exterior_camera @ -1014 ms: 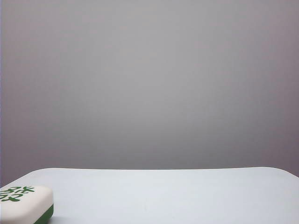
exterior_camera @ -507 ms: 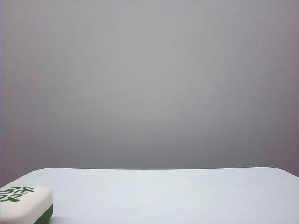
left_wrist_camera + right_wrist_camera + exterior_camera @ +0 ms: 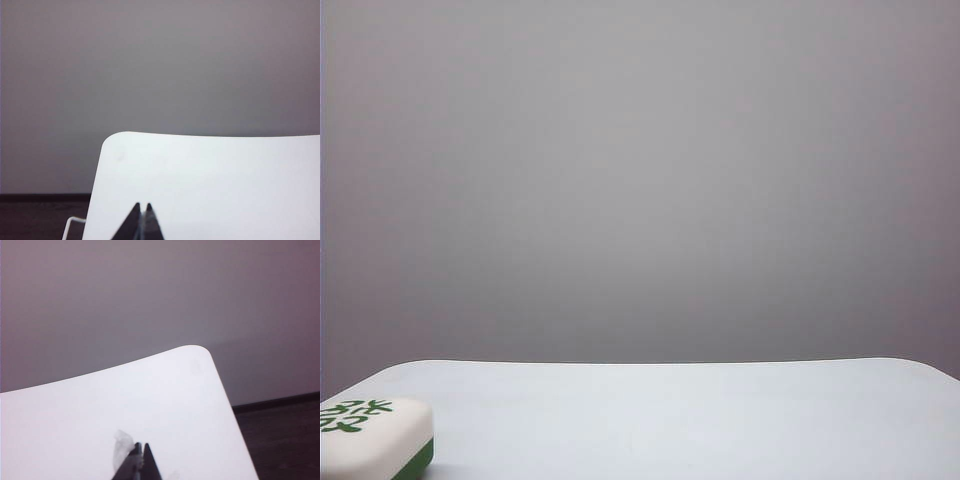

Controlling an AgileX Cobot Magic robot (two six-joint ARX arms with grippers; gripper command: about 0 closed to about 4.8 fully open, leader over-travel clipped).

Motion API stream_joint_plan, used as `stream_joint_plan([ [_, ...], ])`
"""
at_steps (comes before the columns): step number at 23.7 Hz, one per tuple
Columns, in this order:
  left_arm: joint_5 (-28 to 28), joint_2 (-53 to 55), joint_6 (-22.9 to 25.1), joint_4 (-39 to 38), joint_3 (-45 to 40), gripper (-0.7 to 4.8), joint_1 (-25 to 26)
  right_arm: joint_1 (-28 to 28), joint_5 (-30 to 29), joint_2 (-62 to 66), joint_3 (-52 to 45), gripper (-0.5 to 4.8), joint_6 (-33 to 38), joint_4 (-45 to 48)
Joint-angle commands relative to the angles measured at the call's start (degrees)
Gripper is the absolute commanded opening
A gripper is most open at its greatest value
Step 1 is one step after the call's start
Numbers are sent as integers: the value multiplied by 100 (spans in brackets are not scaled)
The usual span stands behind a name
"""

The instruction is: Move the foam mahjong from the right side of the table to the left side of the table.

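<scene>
The foam mahjong (image 3: 372, 436), cream-white on top with green characters and a dark green base, lies flat on the table (image 3: 680, 415) at the near left corner of the exterior view, partly cut off by the frame. No gripper touches it, and neither arm shows in the exterior view. My left gripper (image 3: 142, 206) is shut with nothing between its fingers, pointing over bare tabletop (image 3: 215, 180) near the table's left far corner. My right gripper (image 3: 141, 445) is shut too, holding nothing, over bare tabletop (image 3: 150, 395) near the right far corner.
A plain grey wall fills the background. The table's rounded far corners (image 3: 116, 137) (image 3: 200, 351) and side edges show, with dark floor (image 3: 285, 435) beyond. A thin white bar (image 3: 72, 225) sits below the table's left edge.
</scene>
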Motion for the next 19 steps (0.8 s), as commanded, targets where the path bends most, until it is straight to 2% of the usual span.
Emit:
stream_joint_plan([
  [1,11,2,26,-249,24,-3,2,2,87,2,-37,-4,-13,-66],
  [19,11,2,28,-319,24,-3,2,2,77,2,-35,-4,-13,-238],
])
